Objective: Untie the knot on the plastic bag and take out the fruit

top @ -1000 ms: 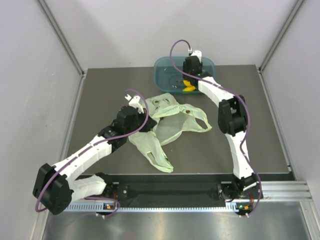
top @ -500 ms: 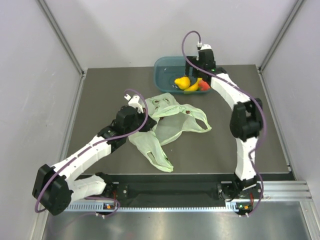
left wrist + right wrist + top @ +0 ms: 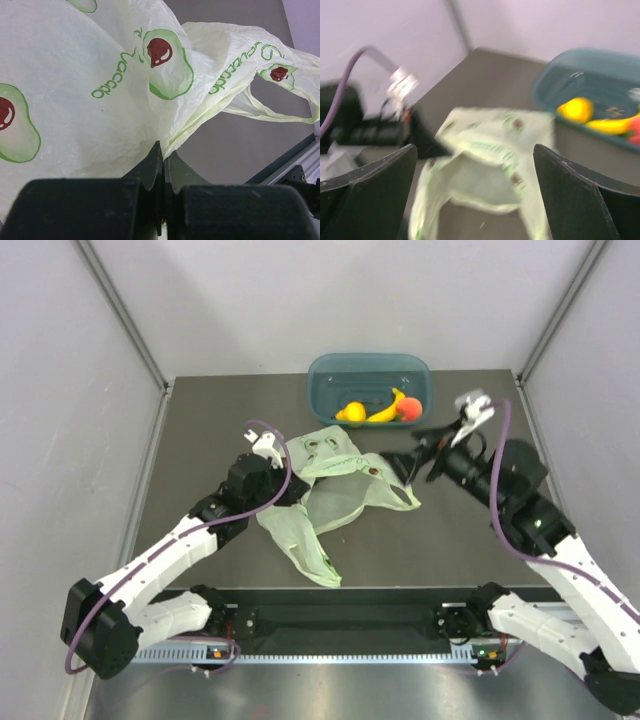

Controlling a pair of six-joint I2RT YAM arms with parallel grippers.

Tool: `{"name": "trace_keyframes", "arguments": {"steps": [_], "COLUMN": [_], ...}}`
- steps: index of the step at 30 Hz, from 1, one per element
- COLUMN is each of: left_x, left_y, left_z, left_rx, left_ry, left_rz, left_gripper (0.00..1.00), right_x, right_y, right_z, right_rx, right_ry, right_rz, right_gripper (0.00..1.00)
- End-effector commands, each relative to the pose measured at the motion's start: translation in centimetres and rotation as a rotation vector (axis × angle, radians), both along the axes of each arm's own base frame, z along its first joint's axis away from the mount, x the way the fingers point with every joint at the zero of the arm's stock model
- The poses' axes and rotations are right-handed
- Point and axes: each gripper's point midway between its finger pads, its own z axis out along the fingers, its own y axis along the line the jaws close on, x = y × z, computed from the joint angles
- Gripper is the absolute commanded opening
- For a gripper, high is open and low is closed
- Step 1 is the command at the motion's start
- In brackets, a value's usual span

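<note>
The pale green plastic bag (image 3: 340, 490) lies crumpled and open in the middle of the table, with avocado prints. No knot shows; its handle strips (image 3: 270, 107) lie loose. My left gripper (image 3: 290, 490) is shut on a fold of the bag (image 3: 75, 75), jaws closed at the fold (image 3: 164, 150). My right gripper (image 3: 410, 465) is open and empty just right of the bag, facing its open mouth (image 3: 485, 165). A yellow round fruit (image 3: 350, 412), a banana (image 3: 385, 412) and an orange-red peach (image 3: 410, 408) lie in the teal tub. No grapes show.
The teal tub (image 3: 325, 380) stands at the table's back edge, also blurred in the right wrist view (image 3: 555, 85). Grey walls close in the left and right sides. A metal rail (image 3: 560, 620) runs along the near edge.
My right arm has swung from over the teal tub up and back to the bag's right side, leaving the fruit in the tub. My left gripper has kept its hold.
</note>
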Motion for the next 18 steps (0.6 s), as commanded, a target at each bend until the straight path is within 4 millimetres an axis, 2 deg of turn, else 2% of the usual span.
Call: {"name": "trace_keyframes", "arguments": {"steps": [1,2,3,4,5,6,7,8,9,10,11,14,15,17,18], "left_x": [-0.1,-0.2,-0.3,-0.2,-0.4,-0.3,-0.3,-0.3,-0.4,-0.3,-0.3,-0.2,-0.1,0.0,-0.1], "left_y": [0.3,0.2,0.2,0.1,0.1,0.1,0.1,0.1,0.1,0.1,0.1,0.3,0.2,0.2,0.2], "left_z": [0.4,0.1,0.0,0.0,-0.3,-0.2,-0.2,-0.1,-0.1,0.1,0.3,0.9,1.2,1.5,1.5], "left_rx": [0.007,0.011,0.01,0.011,0.014,0.014,0.017,0.014,0.014,0.012,0.01,0.004,0.0,-0.004,-0.005], "left_ry": [-0.019,-0.009,-0.002,0.001,0.012,0.01,0.014,0.014,0.016,0.013,0.011,-0.004,-0.009,-0.014,-0.015], "left_rz": [-0.002,-0.009,-0.012,-0.012,-0.018,-0.017,-0.016,-0.016,-0.014,-0.012,-0.01,-0.002,0.0,0.004,0.002], "left_gripper": [0.0,0.0,0.0,0.0,0.0,0.0,0.0,0.0,0.0,0.0,0.0,0.0,0.0,0.0,0.0], "right_x": [-5.1,-6.8,-7.6,-7.9,-8.5,-8.1,-8.3,-8.5,-8.1,-7.9,-7.7,-4.3,-2.4,-0.9,0.4], "right_y": [3.6,4.8,5.2,5.8,6.7,7.4,8.1,9.2,10.4,11.1,11.8,13.0,13.1,13.5,14.0], "right_z": [-6.2,-6.8,-7.3,-9.5,-9.8,-11.2,-12.4,-12.1,-13.6,-14.1,-14.4,-16.5,-17.6,-18.9,-20.3], "right_rx": [-0.004,0.014,0.046,0.033,0.046,0.037,0.022,0.041,0.017,0.014,0.019,0.043,0.065,0.08,0.1], "right_ry": [0.139,0.153,0.171,0.204,0.203,0.24,0.262,0.248,0.284,0.291,0.293,0.335,0.359,0.38,0.419], "right_rz": [0.2,0.254,0.272,0.283,0.309,0.299,0.316,0.344,0.343,0.344,0.345,0.201,0.104,0.031,-0.035], "right_gripper": [0.95,0.93,0.91,0.87,0.84,0.71,0.65,0.6,0.5,0.47,0.46,0.41,0.47,0.57,0.62]}}
